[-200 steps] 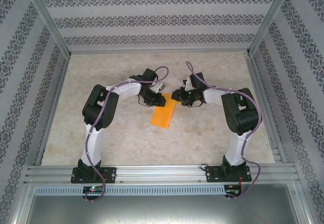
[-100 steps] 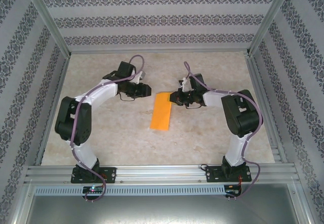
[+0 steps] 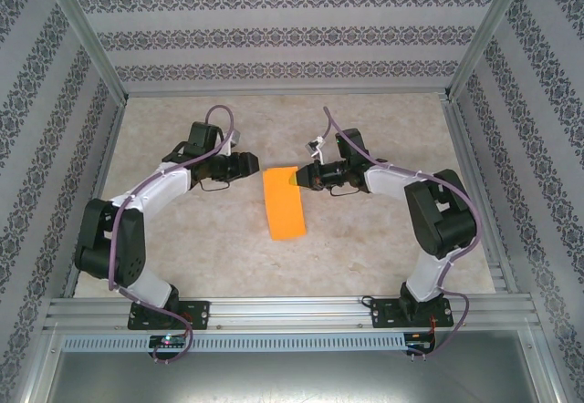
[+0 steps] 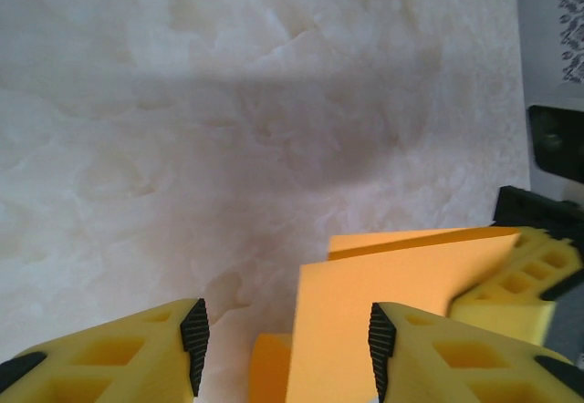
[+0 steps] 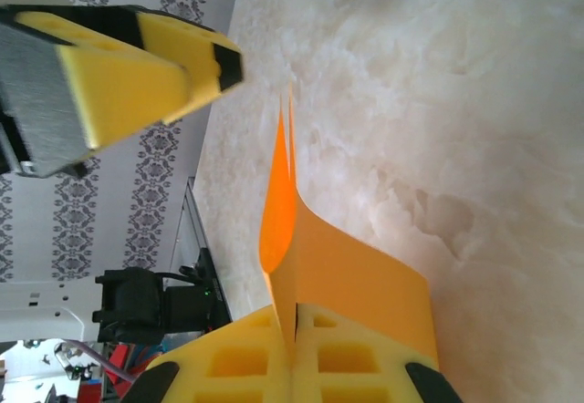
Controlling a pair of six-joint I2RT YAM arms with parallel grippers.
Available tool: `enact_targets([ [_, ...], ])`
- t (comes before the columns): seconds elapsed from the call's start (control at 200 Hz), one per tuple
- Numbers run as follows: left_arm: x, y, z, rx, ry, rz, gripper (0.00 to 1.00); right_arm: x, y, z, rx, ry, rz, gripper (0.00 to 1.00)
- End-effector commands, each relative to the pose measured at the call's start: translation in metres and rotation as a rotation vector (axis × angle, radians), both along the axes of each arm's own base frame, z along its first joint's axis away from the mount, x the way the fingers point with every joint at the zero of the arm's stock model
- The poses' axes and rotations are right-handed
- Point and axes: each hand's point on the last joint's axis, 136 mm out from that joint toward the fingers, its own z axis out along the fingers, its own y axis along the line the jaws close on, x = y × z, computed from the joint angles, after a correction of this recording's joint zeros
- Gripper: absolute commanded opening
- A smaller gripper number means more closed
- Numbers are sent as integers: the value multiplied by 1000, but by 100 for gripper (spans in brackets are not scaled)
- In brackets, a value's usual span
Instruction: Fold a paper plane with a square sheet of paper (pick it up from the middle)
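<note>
From above, the square sheet of paper [image 3: 284,204] lies mid-counter [image 3: 383,257], folded into a narrow strip. The right hand [image 3: 297,178] is at its far right corner and the left hand [image 3: 254,164] just to its left. The right wrist view adds the grip: the fingers [image 5: 365,362] are clenched on the doubled sheet, which curls up off the counter. The left wrist view shows the left hand released, its yellow fingers [image 4: 137,353] apart over the paper's edge.

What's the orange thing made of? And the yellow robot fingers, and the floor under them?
The orange sheet looks like thin matte paper: it bends softly and lies doubled over. The yellow fingers look like foam or soft plastic, with hollow square cells. The table looks like pale marble-patterned laminate, perhaps real stone.
</note>
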Motion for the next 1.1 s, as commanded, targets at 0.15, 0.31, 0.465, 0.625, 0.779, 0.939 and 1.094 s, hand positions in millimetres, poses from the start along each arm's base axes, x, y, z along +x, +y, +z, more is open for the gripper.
enact_targets([
  [0.15,1,-1,-19,-43,35,15,53,10,-12,-43,-94,41,-8,3],
  [0.31,4,-3,-27,-53,55,13,53,24,-27,-61,-165,76,-57,5],
  [0.465,7,-6,-33,-61,73,5,53,28,-31,-70,-216,75,-52,12],
  [0.625,8,-8,-39,-62,89,-2,53,30,-35,-75,-251,71,-51,14],
  [0.779,6,-1,-42,-17,91,11,54,27,-41,-79,-303,71,-52,24],
  [0.939,3,5,-46,29,92,19,54,25,-55,-80,-412,42,-70,27],
  [1.094,2,4,-49,23,101,15,54,27,-67,-83,-523,1,-99,32],
])
